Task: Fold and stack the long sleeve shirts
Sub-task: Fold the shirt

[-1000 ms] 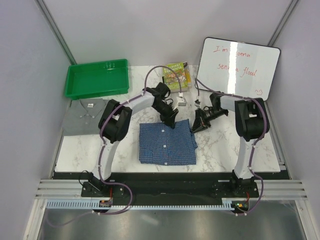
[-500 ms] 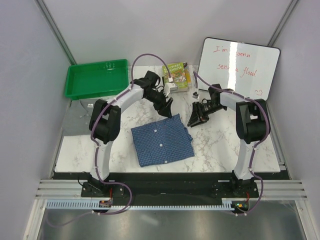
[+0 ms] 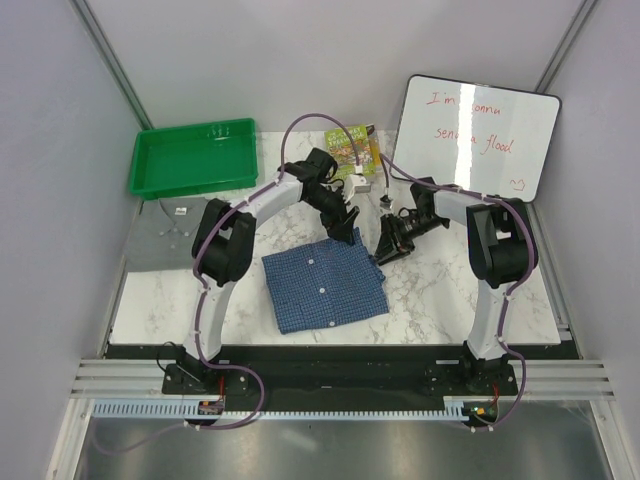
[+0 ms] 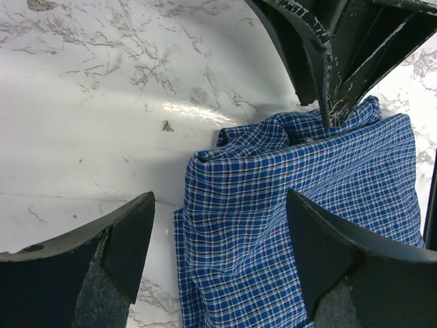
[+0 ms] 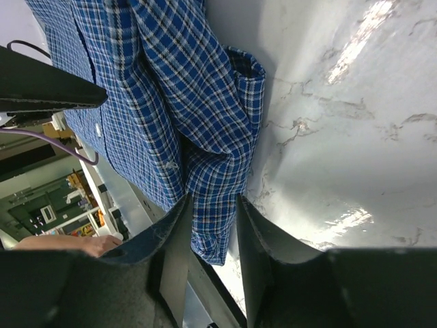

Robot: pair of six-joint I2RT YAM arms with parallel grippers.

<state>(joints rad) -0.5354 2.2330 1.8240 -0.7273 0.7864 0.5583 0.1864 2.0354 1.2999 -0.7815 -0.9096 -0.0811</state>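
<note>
The blue checked long sleeve shirt (image 3: 325, 285) lies folded in the middle of the marble table (image 3: 450, 290). The plain grey long sleeve shirt (image 3: 160, 235) lies flat at the left edge. My left gripper (image 3: 347, 232) hovers over the blue shirt's far edge, jaws wide open over the cloth (image 4: 293, 225), holding nothing (image 4: 218, 236). My right gripper (image 3: 386, 248) is at the shirt's far right corner. It stands open (image 5: 213, 225), its two fingers loosely either side of a bunched fold of blue cloth (image 5: 212, 178). Its dark fingers (image 4: 326, 82) show at the top of the left wrist view.
A green plastic tray (image 3: 193, 157) stands at the back left, behind the grey shirt. A green book (image 3: 355, 150) lies at the back middle. A whiteboard (image 3: 475, 135) with red writing leans at the back right.
The blue shirt has slid a little left and turned. My left gripper has let go of its far edge and opened wide. The right gripper has loosened on the corner.
</note>
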